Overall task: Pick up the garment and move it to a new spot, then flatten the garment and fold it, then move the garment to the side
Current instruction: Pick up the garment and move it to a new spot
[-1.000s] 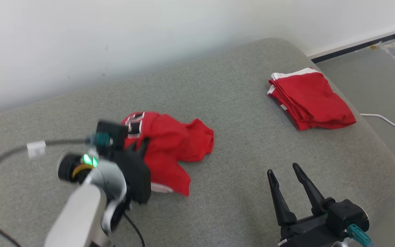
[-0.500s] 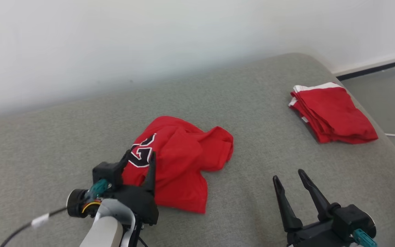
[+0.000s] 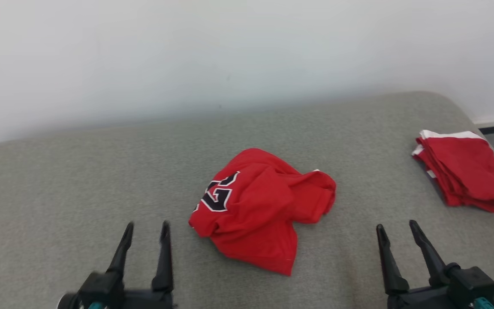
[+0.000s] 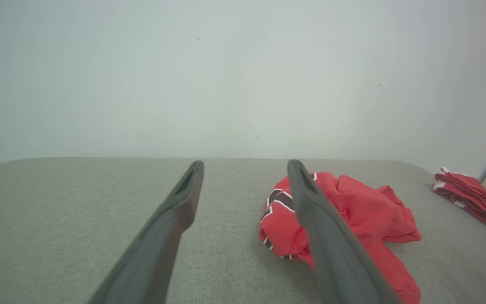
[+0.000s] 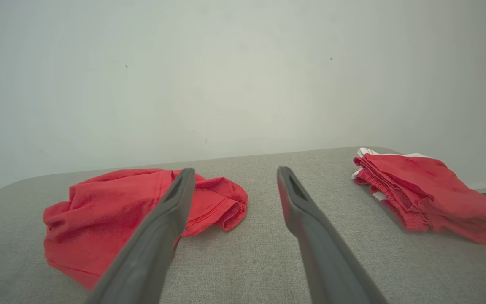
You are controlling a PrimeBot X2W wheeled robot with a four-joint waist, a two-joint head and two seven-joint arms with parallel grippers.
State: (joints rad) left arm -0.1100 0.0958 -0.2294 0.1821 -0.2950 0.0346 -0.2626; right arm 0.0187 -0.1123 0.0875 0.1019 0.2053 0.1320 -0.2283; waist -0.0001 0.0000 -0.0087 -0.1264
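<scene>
Garment (image 3: 264, 210) lies loose and crumpled

Left gripper (image 3: 148, 224) has its two dark fingers spread wide with nothing between them. They point toward the far side over bare cushion (image 3: 79, 180) at the near left. Right gripper (image 3: 396, 225) stands the same way at the near right, fingers parted and empty, also above bare fabric. Neither touches cloth.

The garment sits between the two, a little farther off than their tips, about midway across the grey cushion. It is nearer the left gripper's tips than the right's, yet apart from both. It is a red jersey bunched into a heap. A black figure edged in white shows on its left part, a rumpled fold pokes out to the right, and a flatter flap reaches toward the near side. In the left wrist view the right-hand finger crosses in front of the garment's printed side.

Well apart to the far right, close to the cushion's rounded corner, rests a pile (image 3: 465, 171) of folded red cloth with white trim along its far edge. Beyond the cushion rises a plain pale wall (image 3: 230, 51).
</scene>
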